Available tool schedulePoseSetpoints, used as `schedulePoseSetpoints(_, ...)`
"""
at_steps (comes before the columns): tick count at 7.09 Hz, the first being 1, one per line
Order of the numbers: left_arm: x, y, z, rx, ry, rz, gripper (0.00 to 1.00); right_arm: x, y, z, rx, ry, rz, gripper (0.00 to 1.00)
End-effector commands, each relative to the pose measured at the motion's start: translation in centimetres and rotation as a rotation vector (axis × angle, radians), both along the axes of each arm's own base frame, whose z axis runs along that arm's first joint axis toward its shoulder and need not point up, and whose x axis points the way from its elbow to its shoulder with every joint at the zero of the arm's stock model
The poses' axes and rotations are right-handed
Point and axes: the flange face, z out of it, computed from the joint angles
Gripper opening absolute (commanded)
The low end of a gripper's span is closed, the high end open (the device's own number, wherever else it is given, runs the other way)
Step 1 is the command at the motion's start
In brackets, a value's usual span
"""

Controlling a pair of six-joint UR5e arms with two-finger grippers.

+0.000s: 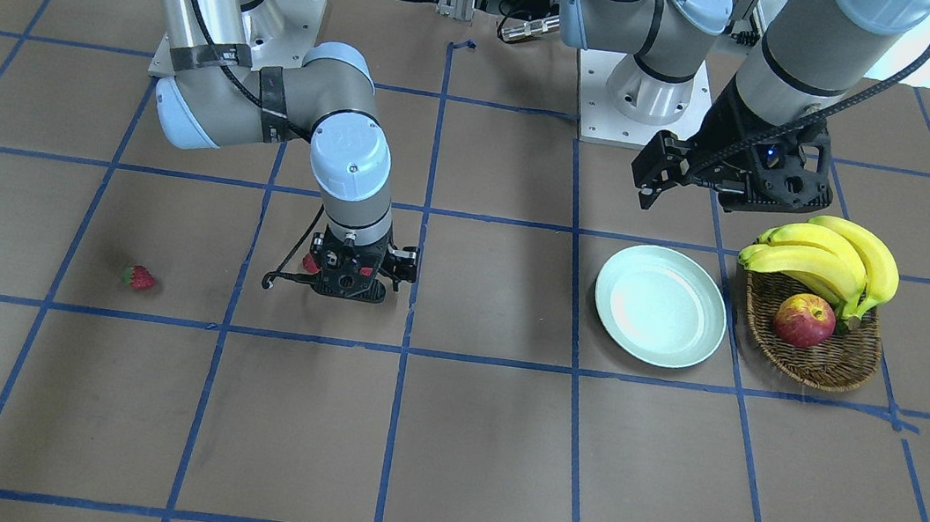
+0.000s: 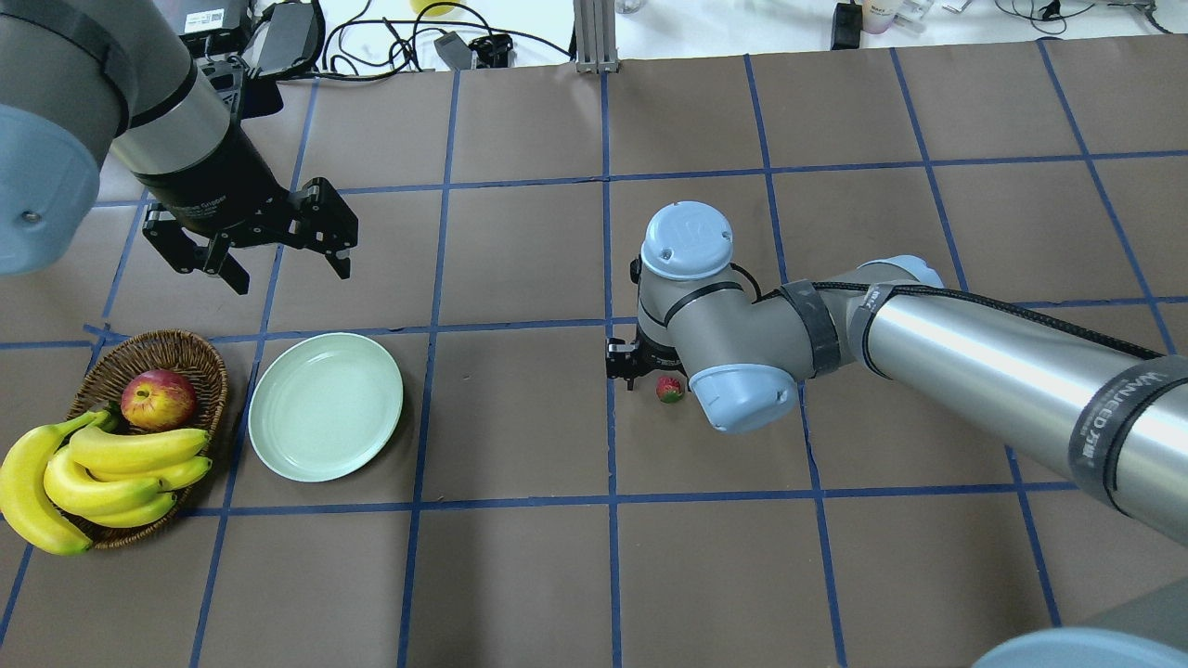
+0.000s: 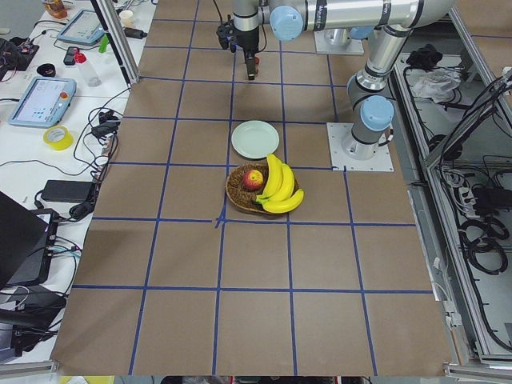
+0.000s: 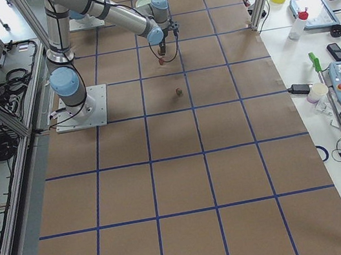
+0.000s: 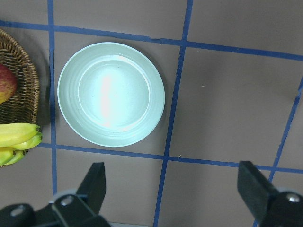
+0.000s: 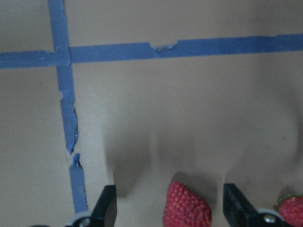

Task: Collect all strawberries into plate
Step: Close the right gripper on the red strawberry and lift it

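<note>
Here, in the overhead view, the left gripper hangs at upper left, its jaws spread wide and holding nothing. Its wrist camera looks straight down on the mint-green plate, which lies at left of centre. The plate sits just beside a wicker basket holding an apple and a bunch of bananas. The right gripper is low over the brown, blue-taped table near the frame's centre, largely hidden under its own wrist. In the right wrist view its fingers stand apart on either side of one strawberry at the bottom edge, with a gap on both sides, so the berry is straddled but not gripped. A second strawberry shows at the lower right corner, just outside the right-hand finger. The third strawberry lies alone on the table at the left of the front-facing view, well apart from the plate.
</note>
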Motion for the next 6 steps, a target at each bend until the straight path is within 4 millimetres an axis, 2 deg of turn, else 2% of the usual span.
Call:
schedulePoseSetpoints(1, 0.18, -0.29, -0.17, -0.001, 0.001, 0.005, 1.00, -0.28, 0.57, 0.34, 0.006, 0.007, -0.008, 0.82)
schedulePoseSetpoints(2, 0.26, -0.22, -0.14, 0.002, 0.000, 0.005, 1.00, -0.32, 0.69, 0.71, 0.000, 0.005, -0.008, 0.75)
schedulePoseSetpoints(3, 0.17, -0.24, -0.11, -0.001, 0.001, 0.004, 1.00, -0.26, 0.72, 0.62, 0.000, -0.002, -0.001, 0.49)
schedulePoseSetpoints(4, 0.26, -0.22, -0.14, 0.002, 0.000, 0.005, 1.00, -0.28, 0.72, 0.62, 0.000, 0.000, 0.002, 0.29)
schedulePoseSetpoints(5, 0.19, -0.18, -0.21, 0.003, 0.000, 0.004, 1.00, -0.33, 0.72, 0.60, 0.000, 0.004, 0.010, 0.11)
schedulePoseSetpoints(6, 0.26, -0.20, -0.21, 0.003, 0.000, 0.005, 1.00, -0.26, 0.47, 0.94, -0.013, 0.000, 0.074, 0.00)
